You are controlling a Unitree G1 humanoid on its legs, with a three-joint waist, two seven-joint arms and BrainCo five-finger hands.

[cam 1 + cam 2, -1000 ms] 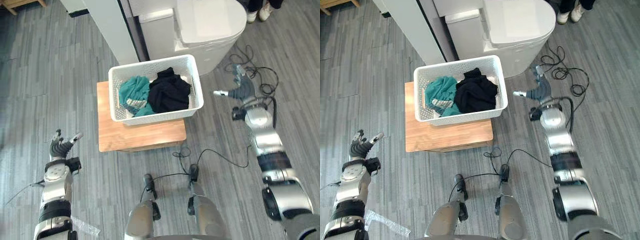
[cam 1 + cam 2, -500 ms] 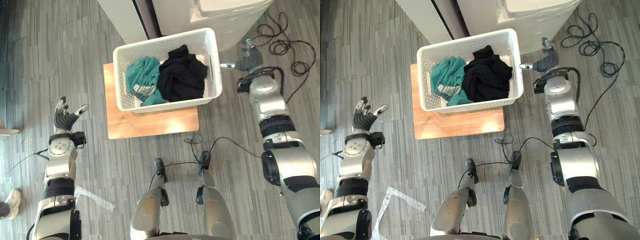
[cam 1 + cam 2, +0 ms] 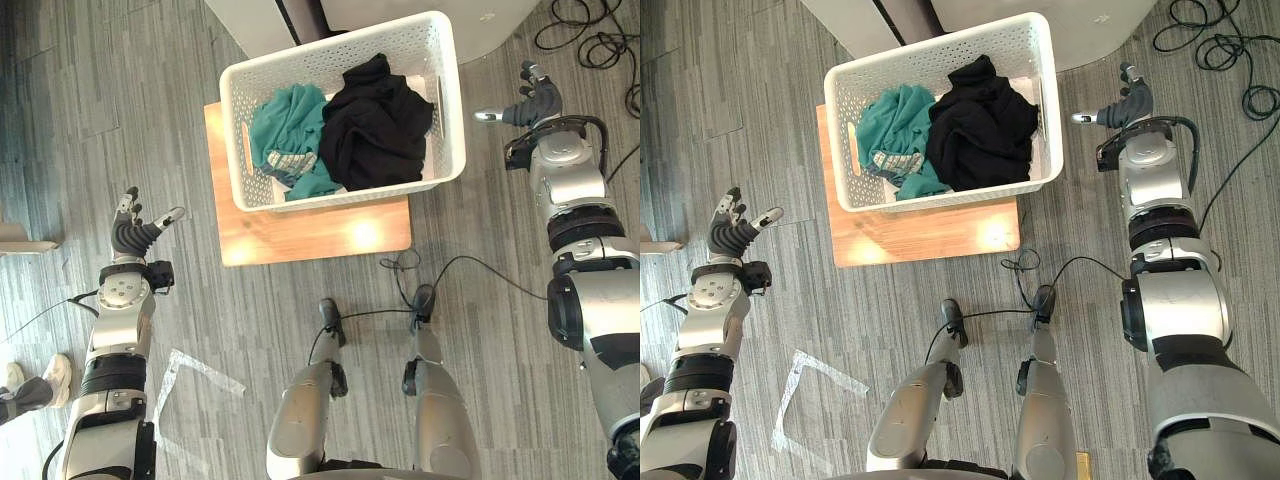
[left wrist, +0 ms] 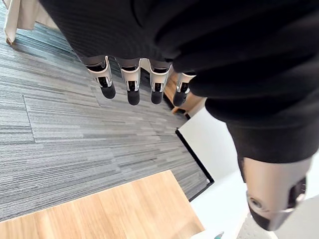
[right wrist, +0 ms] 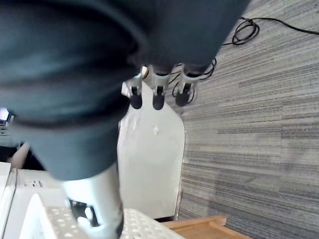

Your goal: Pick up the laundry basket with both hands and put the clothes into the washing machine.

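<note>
White basket [image 3: 452, 120] sits on the wooden stand [image 3: 320, 235], covering its far edge, teal and black clothes [image 3: 375, 125] inside. Your left hand [image 3: 133, 237] and right hand [image 3: 535, 103] hang spread, gripping nothing, apart from it.

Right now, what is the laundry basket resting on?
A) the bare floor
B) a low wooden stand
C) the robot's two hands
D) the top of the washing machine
B: the basket sits on the wooden stand, while the left hand and the right hand are open and clear of it, one on each side.
</note>
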